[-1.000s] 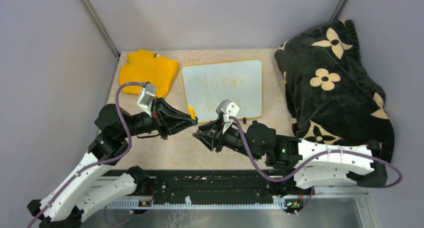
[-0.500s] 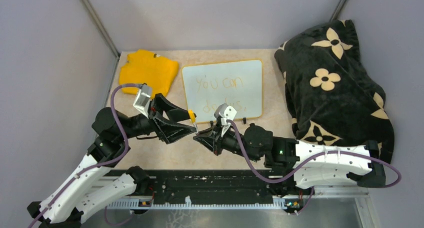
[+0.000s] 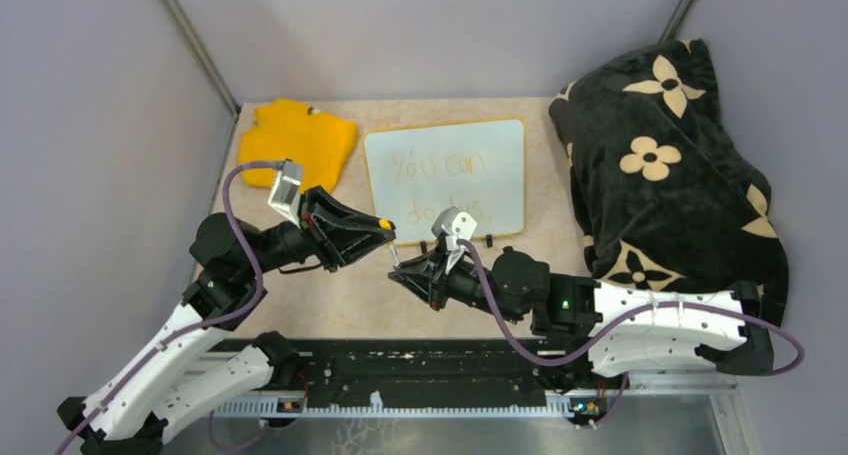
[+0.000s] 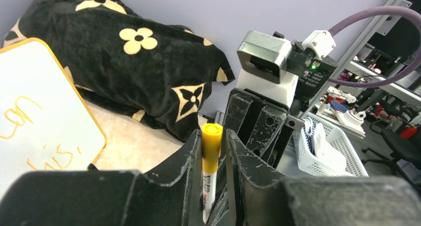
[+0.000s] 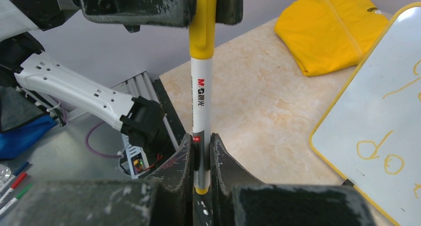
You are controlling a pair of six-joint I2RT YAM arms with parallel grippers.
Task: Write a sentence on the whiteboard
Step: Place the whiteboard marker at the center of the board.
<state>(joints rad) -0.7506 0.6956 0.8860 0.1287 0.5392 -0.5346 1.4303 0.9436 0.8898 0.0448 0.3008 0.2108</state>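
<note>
Just beyond the right claw (image 3: pixel 401 271) lies the whiteboard (image 3: pixel 446 139).

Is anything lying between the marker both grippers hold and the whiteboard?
Nothing visible. The marker, gripped by left gripper and right gripper, sits just off the near left corner of the whiteboard, only bare table between.
</note>
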